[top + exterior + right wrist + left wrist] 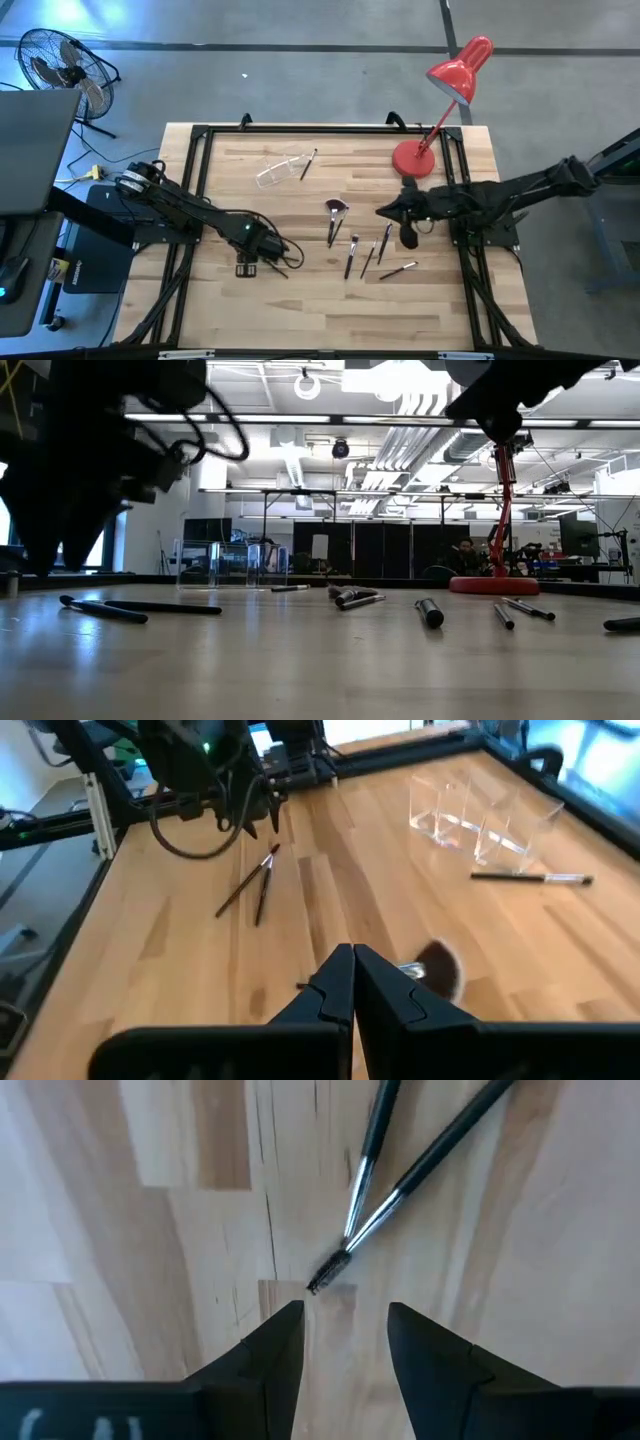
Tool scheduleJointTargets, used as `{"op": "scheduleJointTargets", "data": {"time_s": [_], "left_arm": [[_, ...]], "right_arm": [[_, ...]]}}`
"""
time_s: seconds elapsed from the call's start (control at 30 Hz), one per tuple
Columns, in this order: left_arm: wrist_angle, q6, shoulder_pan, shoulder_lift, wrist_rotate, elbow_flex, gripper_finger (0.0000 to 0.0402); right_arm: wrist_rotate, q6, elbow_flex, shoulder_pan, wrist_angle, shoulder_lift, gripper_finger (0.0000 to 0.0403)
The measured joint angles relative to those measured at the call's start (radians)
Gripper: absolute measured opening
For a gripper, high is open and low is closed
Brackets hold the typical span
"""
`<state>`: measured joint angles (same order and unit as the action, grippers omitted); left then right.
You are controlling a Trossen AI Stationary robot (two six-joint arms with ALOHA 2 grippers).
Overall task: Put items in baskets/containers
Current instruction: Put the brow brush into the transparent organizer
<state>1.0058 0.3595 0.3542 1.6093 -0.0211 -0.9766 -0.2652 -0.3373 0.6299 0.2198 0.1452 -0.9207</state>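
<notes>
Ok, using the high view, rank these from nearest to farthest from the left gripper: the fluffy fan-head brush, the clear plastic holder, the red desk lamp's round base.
From the left gripper:
1. Clear plastic holder, lying toward the far edge.
2. Fluffy fan-head brush, at table centre; only slightly farther than the holder.
3. Red desk lamp's round base, far right corner, clearly farthest.

Wooden table top point(300, 300) of pale planks, edged by a black frame point(190, 180). Red desk lamp: its round base point(412, 158) rests on the table at 1 o'clock from centre, its shade point(461, 70) reaching beyond the far edge. Floor fan point(60, 70) stands off the table at 10 o'clock. A seated person point(463, 556) shows in the room behind.
</notes>
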Motion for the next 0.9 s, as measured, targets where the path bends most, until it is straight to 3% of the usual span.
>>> {"op": "scheduleJointTargets", "data": {"time_s": [0.3, 0.53, 0.9], "left_arm": [[-0.059, -0.099, 0.000, 0.000, -0.032, 0.058, 0.0143], [-0.109, -0.171, -0.001, 0.000, -0.050, 0.067, 0.0143], [-0.222, -0.197, -0.001, -0.002, -0.040, 0.118, 0.0143]], "right_arm": [[-0.140, -0.238, 0.107, 0.123, 0.055, -0.139, 0.0000], [-0.201, -0.289, 0.140, 0.198, 0.056, -0.207, 0.0000], [-0.204, -0.294, 0.143, 0.236, 0.010, -0.238, 0.0000]]}}
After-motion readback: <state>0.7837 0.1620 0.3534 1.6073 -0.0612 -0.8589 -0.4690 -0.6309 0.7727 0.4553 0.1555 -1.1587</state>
